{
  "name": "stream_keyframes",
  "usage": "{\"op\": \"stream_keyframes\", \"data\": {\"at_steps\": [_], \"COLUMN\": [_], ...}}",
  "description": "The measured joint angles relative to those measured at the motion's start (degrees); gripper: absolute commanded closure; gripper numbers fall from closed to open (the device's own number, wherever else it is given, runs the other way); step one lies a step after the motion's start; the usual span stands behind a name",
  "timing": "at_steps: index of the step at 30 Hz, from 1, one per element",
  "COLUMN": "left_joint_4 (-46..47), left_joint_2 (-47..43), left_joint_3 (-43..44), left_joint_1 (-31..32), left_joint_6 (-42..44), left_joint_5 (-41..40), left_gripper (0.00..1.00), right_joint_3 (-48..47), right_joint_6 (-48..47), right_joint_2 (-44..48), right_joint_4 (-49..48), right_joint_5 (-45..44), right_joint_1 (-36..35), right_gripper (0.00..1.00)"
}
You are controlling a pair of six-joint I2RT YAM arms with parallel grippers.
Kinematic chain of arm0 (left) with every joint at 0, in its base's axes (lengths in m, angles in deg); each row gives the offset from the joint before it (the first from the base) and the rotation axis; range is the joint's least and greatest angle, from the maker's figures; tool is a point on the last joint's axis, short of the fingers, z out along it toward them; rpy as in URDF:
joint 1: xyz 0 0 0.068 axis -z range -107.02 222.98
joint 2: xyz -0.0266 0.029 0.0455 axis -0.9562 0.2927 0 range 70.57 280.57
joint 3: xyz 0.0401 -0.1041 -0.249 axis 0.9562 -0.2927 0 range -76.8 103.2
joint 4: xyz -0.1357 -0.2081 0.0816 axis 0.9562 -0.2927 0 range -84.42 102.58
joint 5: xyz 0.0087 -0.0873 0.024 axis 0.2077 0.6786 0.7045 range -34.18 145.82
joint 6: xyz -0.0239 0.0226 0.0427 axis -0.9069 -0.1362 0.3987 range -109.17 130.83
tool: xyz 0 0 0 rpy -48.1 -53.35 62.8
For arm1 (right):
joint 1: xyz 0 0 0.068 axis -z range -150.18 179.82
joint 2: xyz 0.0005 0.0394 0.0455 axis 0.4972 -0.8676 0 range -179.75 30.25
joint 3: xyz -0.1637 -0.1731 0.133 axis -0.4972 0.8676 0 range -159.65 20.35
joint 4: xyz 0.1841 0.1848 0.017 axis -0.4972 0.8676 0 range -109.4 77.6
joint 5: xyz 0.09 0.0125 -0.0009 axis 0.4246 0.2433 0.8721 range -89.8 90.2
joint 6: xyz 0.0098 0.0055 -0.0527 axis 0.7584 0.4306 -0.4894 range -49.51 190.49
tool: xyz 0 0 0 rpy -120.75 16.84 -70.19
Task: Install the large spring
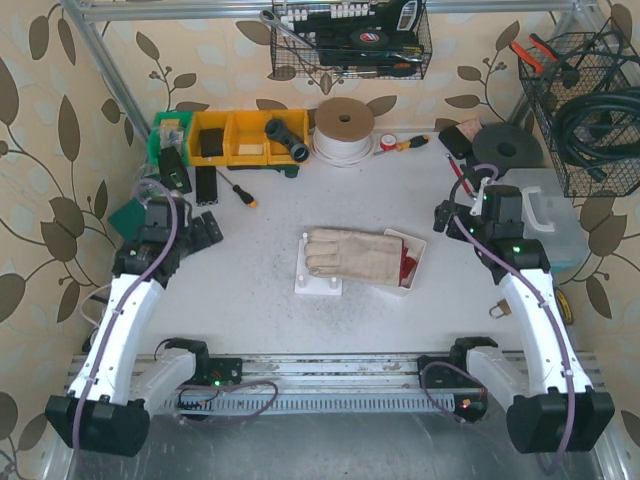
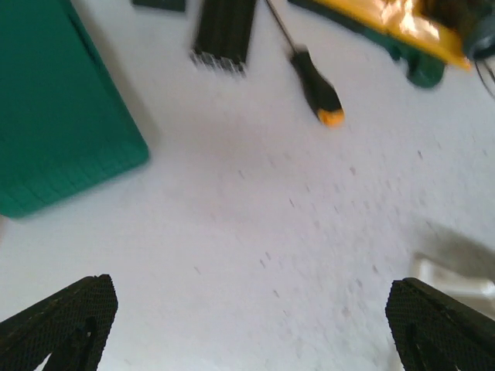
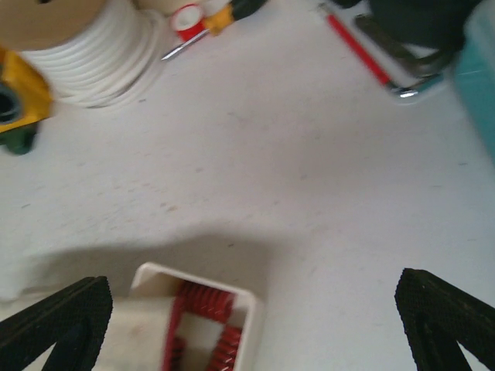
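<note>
The top camera looks down on the whole table (image 1: 250, 290) from high up. The left wrist camera sits low, facing the screwdriver (image 2: 315, 89); the right one faces the white tray (image 3: 249, 317). The top view shows both.

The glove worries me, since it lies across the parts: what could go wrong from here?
The glove lies over part of the white tray and the base plate, so the right gripper reaching for the red springs may snag or drag it. The springs lie bunched together, so the wrong size might be picked.
</note>
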Motion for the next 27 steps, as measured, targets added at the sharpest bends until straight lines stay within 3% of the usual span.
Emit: {"op": "stream_keyframes", "data": {"at_steps": [3,8,12,17,27], "left_joint_4": [0.2,2.2,6.6,10.6,14.9], "left_joint_2": [-1.9,-2.2,-0.7,2.7,0.8], "left_joint_3": [-5.4,-10.8,-11.4,-11.7,-14.7], "left_joint_1": [5.5,22.4,31.1,35.1,35.4], "left_joint_6": [-3.8,-10.1,-13.1,-14.2,-14.2], "left_joint_5": [1.6,-2.3,-6.4,-9.0,-9.3], "left_gripper": [0.03,0.03,0.03,0.04,0.02], "right_joint_3": [-0.5,-0.5,-0.5,-0.5,-0.6], "right_joint_6": [0.4,1.0,2.1,3.6,5.7], "right_joint_2": [0.9,-2.2,-4.0,-7.1,-18.7], "right_joint_4": [1.4,3.2,4.1,5.6,5.5], "right_joint_5": [6.6,15.0,16.7,14.9,11.1], "right_joint_1": [0.2,-0.7,-5.6,-13.0,-18.9], "right_gripper": [0.01,0.01,0.08,0.18,0.17]}}
